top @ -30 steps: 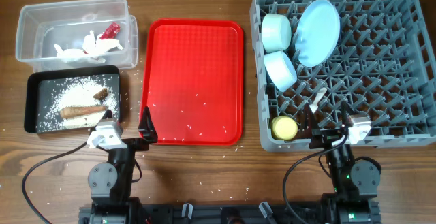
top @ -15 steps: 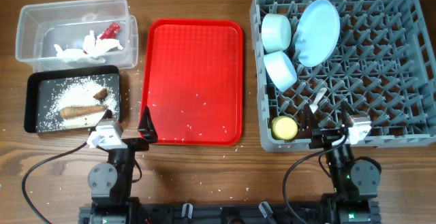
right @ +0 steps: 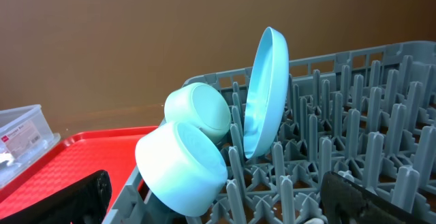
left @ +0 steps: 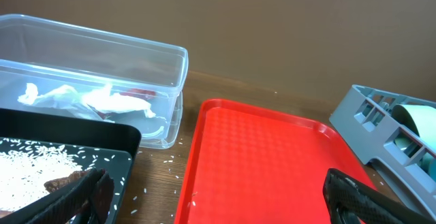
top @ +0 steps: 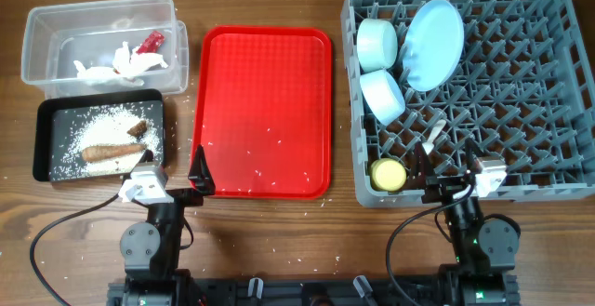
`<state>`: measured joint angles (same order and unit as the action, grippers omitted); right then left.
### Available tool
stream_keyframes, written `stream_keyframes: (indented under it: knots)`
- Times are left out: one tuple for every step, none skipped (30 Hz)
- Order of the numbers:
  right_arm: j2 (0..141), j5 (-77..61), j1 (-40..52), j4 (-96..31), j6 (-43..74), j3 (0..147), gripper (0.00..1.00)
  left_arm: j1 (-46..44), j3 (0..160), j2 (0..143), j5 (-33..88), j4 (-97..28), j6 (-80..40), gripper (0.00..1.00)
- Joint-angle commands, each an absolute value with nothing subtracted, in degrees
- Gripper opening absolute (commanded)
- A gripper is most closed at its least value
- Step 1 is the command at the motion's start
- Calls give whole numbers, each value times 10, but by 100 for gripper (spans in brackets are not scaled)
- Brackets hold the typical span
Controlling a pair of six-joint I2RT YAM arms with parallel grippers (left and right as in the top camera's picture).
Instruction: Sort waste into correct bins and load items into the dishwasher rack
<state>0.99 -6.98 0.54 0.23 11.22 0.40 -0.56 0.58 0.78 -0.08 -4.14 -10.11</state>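
The grey dishwasher rack (top: 521,27) at the right holds the pale blue plate (top: 434,43) on edge, two mint bowls (top: 377,44) (top: 383,96), the yellow cup (top: 388,173) and the white spoon (top: 433,135). The clear bin (top: 37,27) at the back left holds white paper scraps (top: 130,60) and the red-and-white wrapper (top: 151,41). The black bin (top: 43,148) holds rice (top: 93,125) and a carrot and a small brown piece. My left gripper (top: 200,168) is open and empty at the red tray's front left corner. My right gripper (top: 451,178) is open and empty at the rack's front edge.
The flat red tray (top: 268,101) lies between the bins and the rack, with a few rice grains on it. Loose grains lie on the wooden table (top: 279,241) beside the black bin. Cables run along the front edge.
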Motion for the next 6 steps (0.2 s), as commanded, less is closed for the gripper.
stream_keyframes:
  knots:
    - [6, -60, 3, 4, 106, 3, 100, -1, 3, 2, 10, -43, -94, 100]
    - [6, -60, 3, 4, 106, 3, 100, -1, 3, 2, 10, -43, -94, 100]
    - [6, -60, 3, 4, 106, 3, 100, -1, 3, 2, 10, -43, -94, 100]
    - [6, -60, 3, 4, 106, 3, 100, -1, 3, 2, 10, -43, -94, 100]
    - [6, -60, 3, 4, 106, 3, 100, -1, 3, 2, 10, -43, -94, 100]
    - [6, -60, 3, 4, 106, 3, 100, -1, 3, 2, 10, -43, -94, 100]
